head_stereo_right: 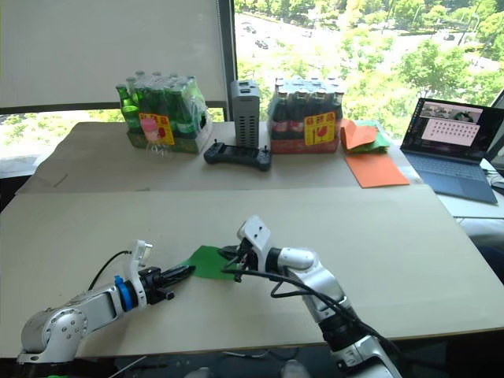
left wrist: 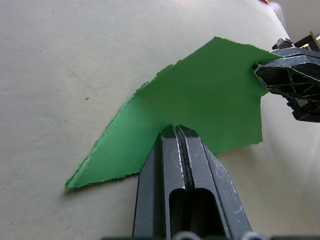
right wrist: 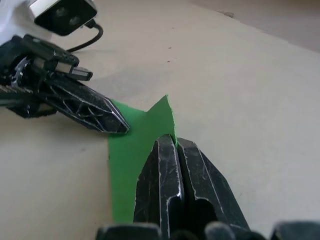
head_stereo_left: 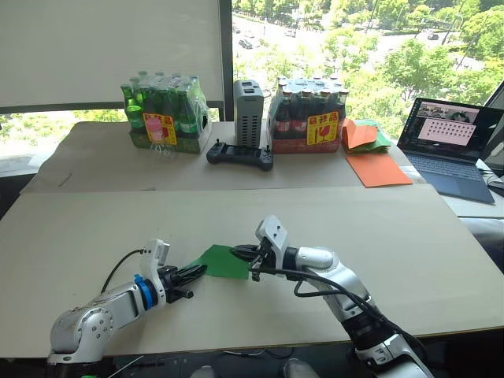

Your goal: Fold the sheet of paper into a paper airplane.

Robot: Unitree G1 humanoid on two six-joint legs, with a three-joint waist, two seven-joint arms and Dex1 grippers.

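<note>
Over the near part of the desk (head_stereo_left: 441,236), its right side lifted by the right gripper, the sheet of paper (head_stereo_left: 223,262) is already folded into a small green shape with one pointed end, and it sits between the two arms. The left gripper (left wrist: 176,131) comes at it from the robot's left, jaws pressed together with their tips on the sheet's near-left edge; whether they pinch a layer or only press on it, I cannot tell. The right gripper (right wrist: 175,142) comes from the right, jaws likewise closed with their tips at the sheet's right edge, by a raised corner. The green shape's long axis runs roughly left to right, from one set of jaws to the other, so both arms are equally close, each at its own end. Any coming fold probably turns on that line: one arm pins while the other carries an edge over.

Farther back stand two shrink-wrapped packs of bottles (head_stereo_left: 164,114), each full, with a grey box (head_stereo_left: 248,113) between them and a black controller (head_stereo_left: 240,154) in front. To the right lie orange sheets (head_stereo_left: 378,168) and an open laptop (head_stereo_left: 453,150).
</note>
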